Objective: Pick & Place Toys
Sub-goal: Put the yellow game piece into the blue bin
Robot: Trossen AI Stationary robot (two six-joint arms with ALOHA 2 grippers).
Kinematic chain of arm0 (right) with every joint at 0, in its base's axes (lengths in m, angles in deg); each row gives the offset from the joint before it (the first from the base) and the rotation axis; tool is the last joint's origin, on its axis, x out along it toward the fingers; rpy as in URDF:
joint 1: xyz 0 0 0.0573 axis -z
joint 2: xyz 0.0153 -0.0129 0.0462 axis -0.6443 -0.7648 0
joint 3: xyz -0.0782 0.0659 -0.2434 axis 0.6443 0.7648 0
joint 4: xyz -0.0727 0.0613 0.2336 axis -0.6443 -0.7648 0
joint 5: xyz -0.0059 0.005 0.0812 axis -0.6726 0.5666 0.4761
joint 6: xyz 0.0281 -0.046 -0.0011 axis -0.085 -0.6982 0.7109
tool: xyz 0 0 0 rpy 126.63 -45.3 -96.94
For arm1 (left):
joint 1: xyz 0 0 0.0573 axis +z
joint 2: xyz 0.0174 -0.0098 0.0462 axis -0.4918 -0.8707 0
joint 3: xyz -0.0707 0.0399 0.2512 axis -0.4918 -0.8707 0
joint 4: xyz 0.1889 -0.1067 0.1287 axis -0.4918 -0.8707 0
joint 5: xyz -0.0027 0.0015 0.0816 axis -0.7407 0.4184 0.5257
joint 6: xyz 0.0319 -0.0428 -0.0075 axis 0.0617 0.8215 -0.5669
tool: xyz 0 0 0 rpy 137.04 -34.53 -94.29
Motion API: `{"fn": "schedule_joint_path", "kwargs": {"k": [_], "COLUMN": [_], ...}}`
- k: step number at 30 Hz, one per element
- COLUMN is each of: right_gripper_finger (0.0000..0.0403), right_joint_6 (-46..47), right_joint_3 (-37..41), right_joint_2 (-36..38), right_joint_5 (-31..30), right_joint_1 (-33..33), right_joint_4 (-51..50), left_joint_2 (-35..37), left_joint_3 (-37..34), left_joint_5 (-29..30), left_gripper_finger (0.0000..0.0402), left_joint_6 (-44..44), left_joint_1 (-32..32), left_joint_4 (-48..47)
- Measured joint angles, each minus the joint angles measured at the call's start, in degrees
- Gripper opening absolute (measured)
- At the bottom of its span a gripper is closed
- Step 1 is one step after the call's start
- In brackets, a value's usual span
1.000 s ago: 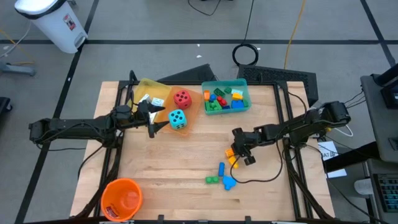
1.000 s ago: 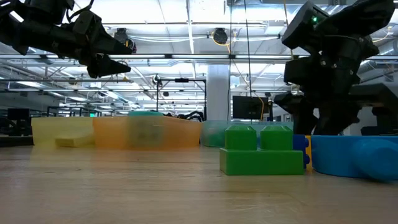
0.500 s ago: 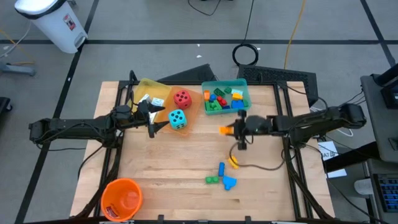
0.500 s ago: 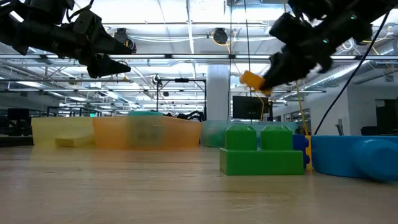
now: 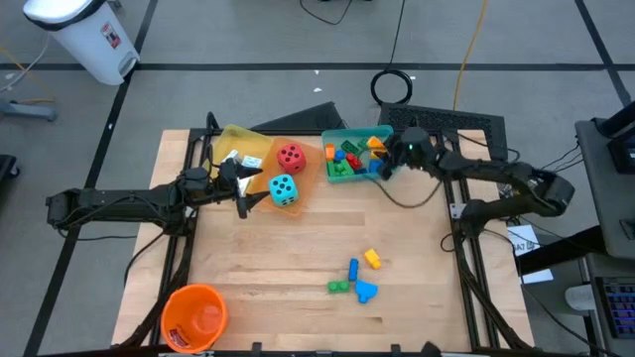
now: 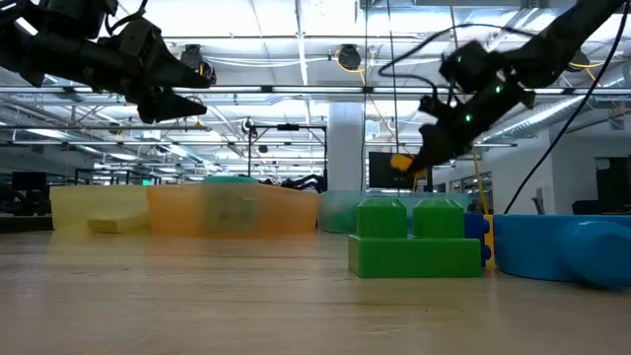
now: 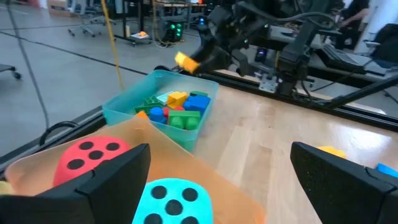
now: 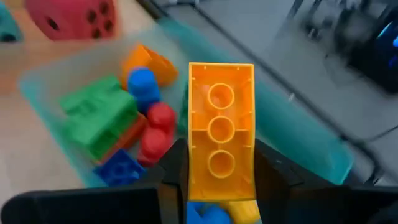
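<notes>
My right gripper (image 5: 387, 157) hangs over the teal tray (image 5: 357, 130), shut on an orange brick (image 8: 221, 134). The tray holds several green, red, blue and orange bricks (image 8: 102, 121). A red die (image 5: 291, 156) and a cyan die (image 5: 283, 189) lie in the orange tray (image 5: 310, 177). White cards rest in the yellow tray (image 5: 238, 139). My left gripper (image 5: 254, 190) stands open above the orange tray, beside the cyan die, and touches nothing. A yellow brick (image 5: 372, 259), a blue brick (image 5: 353, 269) and a green brick (image 5: 339, 287) lie on the table. My right gripper pinches the orange brick by its two long sides (image 8: 194, 163), near one end, between its two fingers (image 8: 273, 171). The fingers come from the table's right, slanting a little down, and lie along the brick. It juts out past the fingertips, hollow underside toward the wrist camera, clear above the teal tray.
An orange bucket (image 5: 194, 315) stands at the near left corner. Another blue piece (image 5: 366, 291) lies by the green brick. Bare wood (image 5: 288, 248) spreads across the table's middle. Black frame rails (image 5: 458, 228) run along both sides.
My right gripper has lifted the orange brick off the table near the loose bricks. It has swung up and toward the far edge, turning as it went, and now holds the brick over the teal tray. The yellow brick stayed on the table.
</notes>
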State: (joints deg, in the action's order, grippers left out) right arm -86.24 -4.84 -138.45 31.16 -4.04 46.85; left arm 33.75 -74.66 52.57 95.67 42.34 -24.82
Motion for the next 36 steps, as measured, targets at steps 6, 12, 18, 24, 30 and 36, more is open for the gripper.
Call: {"fn": "schedule_joint_path", "kwargs": {"k": [6,12,18,24,30,36], "right_gripper_finger": [0.0110,0.0180,0.0255,0.0286,0.0282,0.0273], "right_joint_6": [0.58,2.66,2.87,3.02,4.87,5.39], "right_joint_3": [0.02,0.00,0.00,0.00,0.00,0.00], "right_joint_2": [-7.05,-9.27,-9.21,-4.93,1.37,2.47], "right_joint_5": [5.65,1.96,2.01,2.18,10.34,20.16], "right_joint_1": [7.99,9.01,8.70,3.49,-9.72,-27.32], "right_joint_4": [4.57,6.86,5.12,3.42,1.88,-2.14], "left_joint_2": [0.00,0.00,0.00,0.00,0.00,0.00], "left_joint_3": [0.00,0.00,0.02,0.02,0.02,0.02], "left_joint_5": [2.90,3.21,3.24,3.24,3.24,3.22], "left_gripper_finger": [0.0392,0.0392,0.0392,0.0392,0.0392,0.0392], "left_joint_6": [0.17,0.44,0.57,0.82,0.85,1.37], "left_joint_1": [0.06,0.04,0.06,0.04,0.04,0.04], "left_joint_4": [0.00,-0.02,0.00,-0.04,-0.04,-0.04]}}
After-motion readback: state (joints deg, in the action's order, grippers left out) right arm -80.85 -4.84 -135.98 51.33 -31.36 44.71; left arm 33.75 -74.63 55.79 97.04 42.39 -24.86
